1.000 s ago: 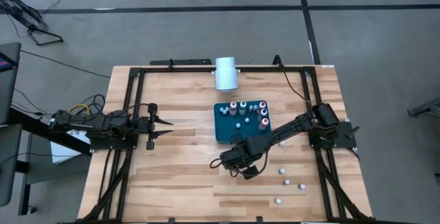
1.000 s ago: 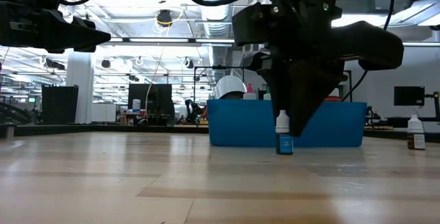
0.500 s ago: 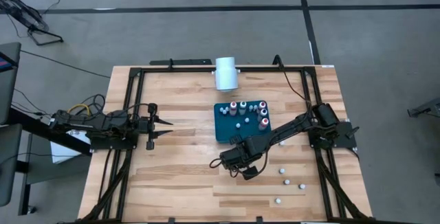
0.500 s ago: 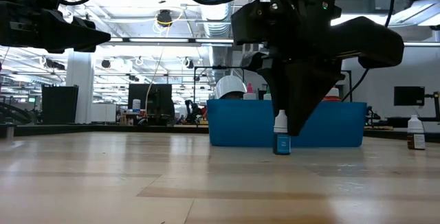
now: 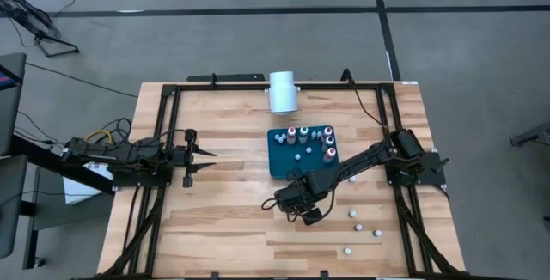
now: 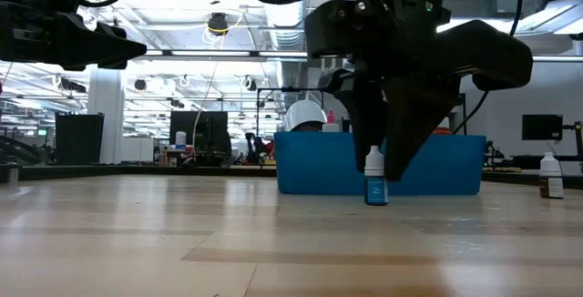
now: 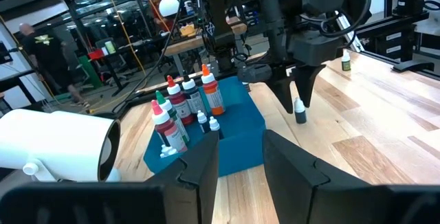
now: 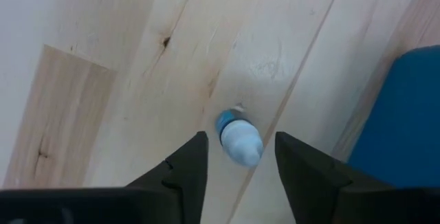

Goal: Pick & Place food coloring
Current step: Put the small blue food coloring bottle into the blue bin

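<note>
Smooth pale wood table (image 5: 232, 220); glossy plastic bottle (image 8: 238, 140); matt teal tray (image 5: 279, 161).

Even, bright overhead illumination from ceiling strip lights (image 6: 182, 56) in the low view. Soft sheen on the counter (image 6: 182, 233); faint shadows only. Right tool (image 6: 387, 165) backlit, nearly silhouetted. Near fingers (image 8: 182, 176) in the wrist views slightly out of focus. High view sharp.

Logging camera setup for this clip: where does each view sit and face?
High: overhead, straight down; both arms, teal tray.
Low: table height, level; right end effector around a small blue bottle.
Left wrist: past its fingers toward the tray.
Right wrist: down past its fingers.
Shared: that bottle.
</note>
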Robot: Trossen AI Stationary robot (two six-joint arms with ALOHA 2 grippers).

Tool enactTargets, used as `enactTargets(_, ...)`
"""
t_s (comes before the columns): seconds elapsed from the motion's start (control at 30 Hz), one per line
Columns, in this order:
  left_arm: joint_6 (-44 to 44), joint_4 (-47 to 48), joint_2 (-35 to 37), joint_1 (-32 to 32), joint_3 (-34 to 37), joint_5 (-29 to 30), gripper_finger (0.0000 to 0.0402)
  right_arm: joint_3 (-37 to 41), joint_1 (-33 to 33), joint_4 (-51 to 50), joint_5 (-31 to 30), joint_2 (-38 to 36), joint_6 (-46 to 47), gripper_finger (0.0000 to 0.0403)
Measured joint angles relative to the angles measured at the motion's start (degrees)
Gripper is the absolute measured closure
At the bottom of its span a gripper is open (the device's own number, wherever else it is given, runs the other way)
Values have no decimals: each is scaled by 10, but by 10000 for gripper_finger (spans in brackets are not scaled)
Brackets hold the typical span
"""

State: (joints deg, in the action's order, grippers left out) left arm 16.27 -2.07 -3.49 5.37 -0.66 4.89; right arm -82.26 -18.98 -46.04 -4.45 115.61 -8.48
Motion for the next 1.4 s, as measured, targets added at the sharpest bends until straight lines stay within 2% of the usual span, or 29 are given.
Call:
enactTargets(0.17, 0, 0, 0, 0, 0, 0, 297, 0, 0, 9, 0, 0, -1, 220)
enactTargets(0.33, 0, 0, 0, 0, 0, 0, 297, 0, 0, 12, 0, 0, -5, 215)
enactTargets(0.47, 0, 0, 0, 0, 0, 0, 297, 0, 0, 12, 1, 0, -5, 237)
enactTargets(0.7, 0, 0, 0, 0, 0, 0, 297, 0, 0, 12, 2, 0, -5, 311)
enactTargets(0.83, 0, 0, 0, 0, 0, 0, 297, -1, 0, 12, 2, 0, -12, 341)
enactTargets(1.1, 0, 0, 0, 0, 0, 0, 297, -16, 0, 5, 3, -4, -59, 348)
enactTargets(1.4, 0, 0, 0, 0, 0, 0, 297, -106, 28, -60, 29, -12, -119, 348)
